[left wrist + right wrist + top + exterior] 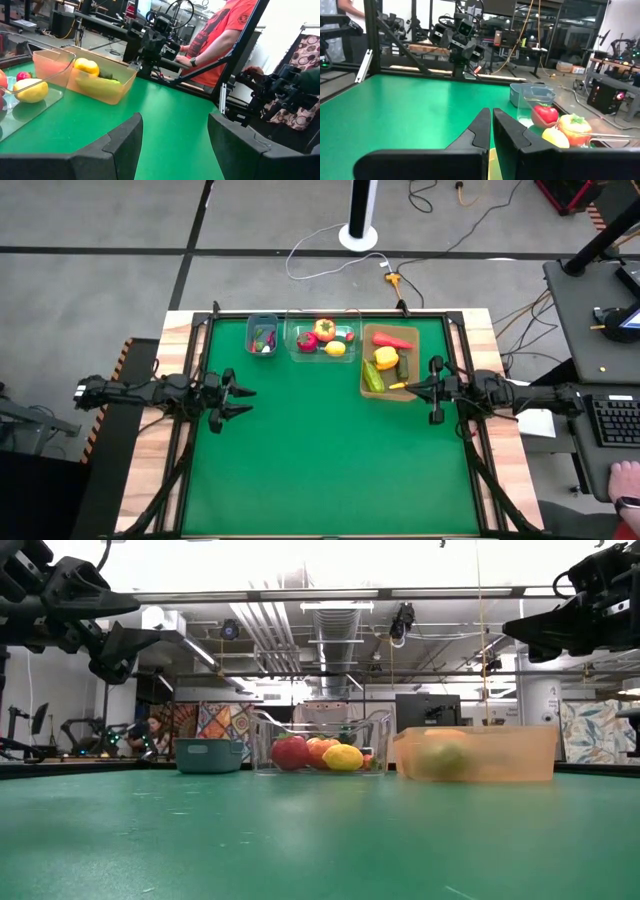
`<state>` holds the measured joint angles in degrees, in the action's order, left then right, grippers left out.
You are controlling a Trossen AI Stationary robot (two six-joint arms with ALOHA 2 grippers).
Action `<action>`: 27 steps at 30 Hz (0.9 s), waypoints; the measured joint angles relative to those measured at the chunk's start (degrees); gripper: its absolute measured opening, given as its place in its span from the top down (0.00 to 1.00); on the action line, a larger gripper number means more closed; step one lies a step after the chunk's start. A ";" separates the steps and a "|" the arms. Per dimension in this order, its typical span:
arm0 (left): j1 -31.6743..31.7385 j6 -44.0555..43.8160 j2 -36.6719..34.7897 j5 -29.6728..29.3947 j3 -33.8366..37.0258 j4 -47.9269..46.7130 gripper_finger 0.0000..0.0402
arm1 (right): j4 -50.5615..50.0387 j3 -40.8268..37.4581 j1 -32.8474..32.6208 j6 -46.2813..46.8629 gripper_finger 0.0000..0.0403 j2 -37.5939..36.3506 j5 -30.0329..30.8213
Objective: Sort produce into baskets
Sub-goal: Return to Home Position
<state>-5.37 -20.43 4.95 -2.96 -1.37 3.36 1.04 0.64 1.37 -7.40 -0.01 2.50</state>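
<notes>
Left gripper [243,401] hangs over the bench's [320,460] left edge, spread wide with nothing in it. Right gripper [408,386] is pinched almost closed, empty, right beside the tan tray [366,367]. All the produce sits in the baskets along the far edge: blue-grey bin [262,320], clear tub [300,350], and that tray.

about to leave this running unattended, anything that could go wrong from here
The right gripper is shut and sits right beside the tan tray; a careless swing might knock it. A person's hand rests near the right arm's base and could be struck. The left gripper is open, well clear.
</notes>
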 joint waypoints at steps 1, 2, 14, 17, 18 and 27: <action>0.00 -0.02 0.02 0.00 0.02 0.00 0.49 | 0.00 0.00 0.00 -0.04 0.97 0.00 0.00; 0.00 0.00 0.02 0.02 0.02 0.00 0.49 | 0.00 0.00 0.00 -0.04 0.97 0.07 0.00; 0.00 -0.02 0.07 0.07 0.02 -0.01 0.49 | -0.04 0.02 0.00 -0.07 0.97 0.17 0.04; 0.00 0.00 0.06 0.07 0.02 0.00 0.49 | -0.07 0.02 0.00 -0.07 0.97 0.17 0.04; 0.00 0.00 0.07 0.07 0.02 0.00 0.49 | -0.06 0.02 0.00 -0.08 0.97 0.17 0.06; -0.02 -0.02 0.07 0.07 0.04 0.00 0.49 | 1.53 0.02 0.15 -0.11 0.97 0.29 10.80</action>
<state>-5.39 -20.45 5.02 -2.90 -1.32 3.36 2.57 0.67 1.52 -7.51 0.27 13.30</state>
